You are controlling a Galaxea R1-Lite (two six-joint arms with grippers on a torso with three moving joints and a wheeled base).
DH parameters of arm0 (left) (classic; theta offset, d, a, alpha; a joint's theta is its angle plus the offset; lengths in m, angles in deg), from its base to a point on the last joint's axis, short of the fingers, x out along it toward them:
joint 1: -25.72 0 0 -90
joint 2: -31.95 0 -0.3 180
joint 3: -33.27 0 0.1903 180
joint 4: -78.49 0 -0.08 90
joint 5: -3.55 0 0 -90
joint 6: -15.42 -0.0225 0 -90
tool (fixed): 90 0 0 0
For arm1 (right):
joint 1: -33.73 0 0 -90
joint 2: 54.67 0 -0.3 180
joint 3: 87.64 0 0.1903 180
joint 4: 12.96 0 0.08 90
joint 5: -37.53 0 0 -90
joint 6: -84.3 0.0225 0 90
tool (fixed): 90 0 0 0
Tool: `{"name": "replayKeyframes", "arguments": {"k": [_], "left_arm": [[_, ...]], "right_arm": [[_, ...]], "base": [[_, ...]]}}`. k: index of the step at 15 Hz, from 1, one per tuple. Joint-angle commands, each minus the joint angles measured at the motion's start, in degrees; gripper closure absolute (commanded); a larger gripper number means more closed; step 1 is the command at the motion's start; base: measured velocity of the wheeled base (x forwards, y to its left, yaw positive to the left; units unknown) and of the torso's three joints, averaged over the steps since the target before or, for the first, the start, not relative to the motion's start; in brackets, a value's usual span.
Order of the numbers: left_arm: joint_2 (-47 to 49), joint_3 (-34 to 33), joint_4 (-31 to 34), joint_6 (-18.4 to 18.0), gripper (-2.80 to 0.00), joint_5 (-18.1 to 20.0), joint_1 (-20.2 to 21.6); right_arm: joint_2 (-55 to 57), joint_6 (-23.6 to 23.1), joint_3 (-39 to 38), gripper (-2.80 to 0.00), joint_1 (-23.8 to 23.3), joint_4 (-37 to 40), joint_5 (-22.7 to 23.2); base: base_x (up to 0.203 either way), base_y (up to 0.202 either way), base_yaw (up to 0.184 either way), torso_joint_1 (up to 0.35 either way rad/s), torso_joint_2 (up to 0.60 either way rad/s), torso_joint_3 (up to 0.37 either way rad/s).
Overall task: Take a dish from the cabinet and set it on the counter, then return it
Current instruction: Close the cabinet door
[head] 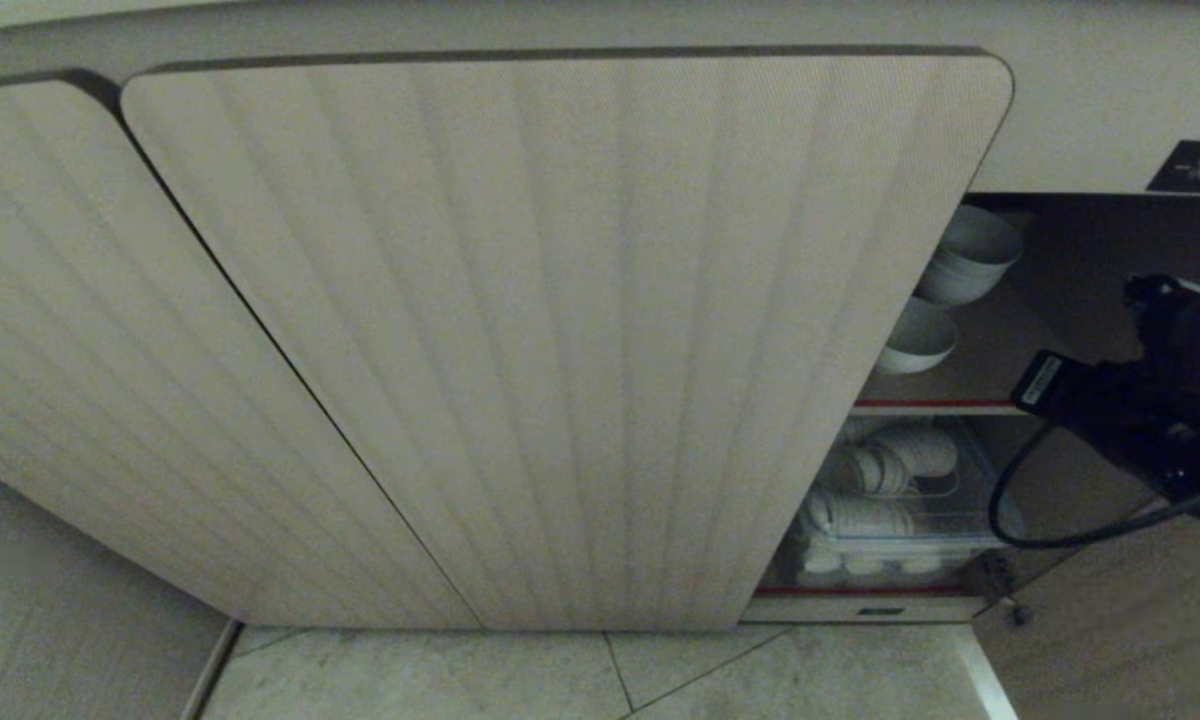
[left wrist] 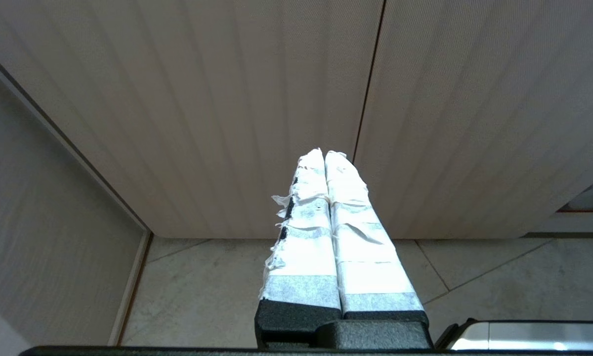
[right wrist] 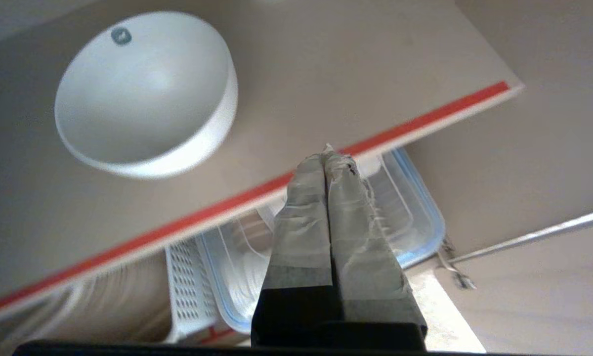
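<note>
Taped fingers of the right gripper are pressing together, empty, hovering by the cabinet's red-edged shelf. On that shelf the dish is sitting returned, so no step is remaining. Left gripper is closed, facing the door.

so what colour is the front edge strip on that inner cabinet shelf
Red front edge strip, clearest in the right wrist view.

Bowl smooth glossy white ceramic; cabinet door matt ribbed wood-grain; box clear plastic; floor stone-look tile.
</note>
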Motion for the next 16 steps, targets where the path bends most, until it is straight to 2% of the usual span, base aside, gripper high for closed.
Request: {"name": "replayKeyframes", "arguments": {"k": [1, 6, 10, 16], "left_arm": [[-0.02, 0.0, -0.02, 0.02, 0.0, 0.0, 0.0], [-0.02, 0.0, -0.02, 0.02, 0.0, 0.0, 0.0], [-0.02, 0.0, -0.02, 0.02, 0.0, 0.0, 0.0], [-0.02, 0.0, -0.02, 0.02, 0.0, 0.0, 0.0]], "right_arm": [[-2.78, -0.14, -1.89, 0.0, 0.03, -0.3, -0.13], [-7.73, -1.67, -7.8, 0.0, 0.03, -0.08, 0.27], [-11.62, -3.69, -11.7, 0.0, 0.12, -0.08, 2.69], [-18.52, -3.69, -17.57, 0.0, 0.27, 0.77, 2.89]], "base": [[0.0, 0.0, 0.0, 0.0, 0.0, 0.0], [0.0, 0.0, 0.0, 0.0, 0.0, 0.0], [0.0, 0.0, 0.0, 0.0, 0.0, 0.0], [0.0, 0.0, 0.0, 0.0, 0.0, 0.0]]}}
